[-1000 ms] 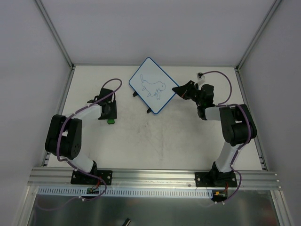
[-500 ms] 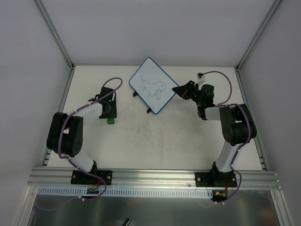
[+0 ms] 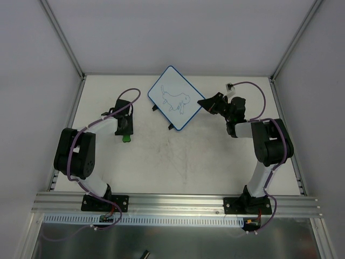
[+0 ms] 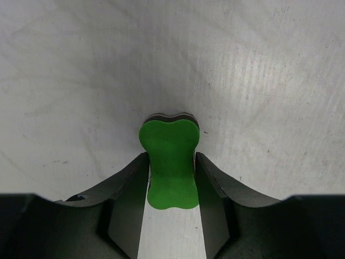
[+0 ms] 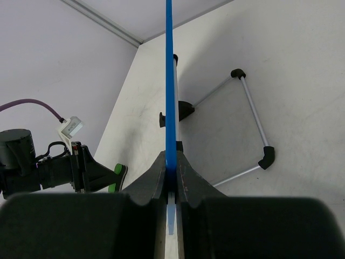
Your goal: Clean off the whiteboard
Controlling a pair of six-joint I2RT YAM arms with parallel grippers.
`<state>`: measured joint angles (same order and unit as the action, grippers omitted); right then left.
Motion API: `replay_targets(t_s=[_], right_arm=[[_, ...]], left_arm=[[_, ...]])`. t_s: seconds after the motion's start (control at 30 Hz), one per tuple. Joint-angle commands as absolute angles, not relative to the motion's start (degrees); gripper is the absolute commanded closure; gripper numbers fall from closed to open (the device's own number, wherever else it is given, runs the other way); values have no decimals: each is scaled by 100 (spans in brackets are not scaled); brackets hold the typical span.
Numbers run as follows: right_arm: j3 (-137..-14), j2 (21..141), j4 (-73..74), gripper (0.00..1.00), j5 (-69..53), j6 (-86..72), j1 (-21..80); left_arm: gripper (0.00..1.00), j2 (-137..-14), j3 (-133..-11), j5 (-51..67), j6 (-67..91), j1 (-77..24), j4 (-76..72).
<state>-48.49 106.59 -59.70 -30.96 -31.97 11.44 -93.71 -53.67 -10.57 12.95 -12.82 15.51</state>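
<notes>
While right pincer [image 5: 170,157] clamps whiteboard [image 3: 175,98] rim, left pincer [image 4: 171,156] grips green eraser [image 4: 170,181], well apart.

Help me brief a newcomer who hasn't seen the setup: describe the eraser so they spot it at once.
On the left half of the white table, find the left gripper. Between its fingers sits the eraser: a small bone-shaped block, the only bright green thing here, unlike the blue-rimmed whiteboard further back.

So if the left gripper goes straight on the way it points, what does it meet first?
The left gripper, clamped on the green eraser, points down at the table; the eraser would press that first. The gap is unclear.
</notes>
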Motion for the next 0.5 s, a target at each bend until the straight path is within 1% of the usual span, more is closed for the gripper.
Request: replay_targets(t_s=[0.0, 0.13, 0.27, 0.37, 0.4, 0.47], right_arm=[[-4931, 10661, -6407, 100, -3129, -3173, 1081], [-4939, 10661, -6425, 100, -3138, -3190, 1081], [-4913, 10661, -6451, 100, -3129, -3217, 1072], [-4913, 10687, -6495, 100, -3129, -3252, 1046], [-4913, 10679, -6513, 100, -3129, -3252, 1055], [-4904, 10696, -6530, 100, -3146, -3269, 1055]], left_arm=[[60, -9378, -5467, -914, 1415, -1345, 1617], [60, -9439, -5484, -931, 1477, -1371, 1617], [69, -9439, -5493, -975, 1485, -1380, 1617], [73, -9439, -5484, -985, 1494, -1380, 1617], [79, -9457, -5493, -967, 1485, -1380, 1617], [82, -9475, -5511, -958, 1477, -1380, 1617]])
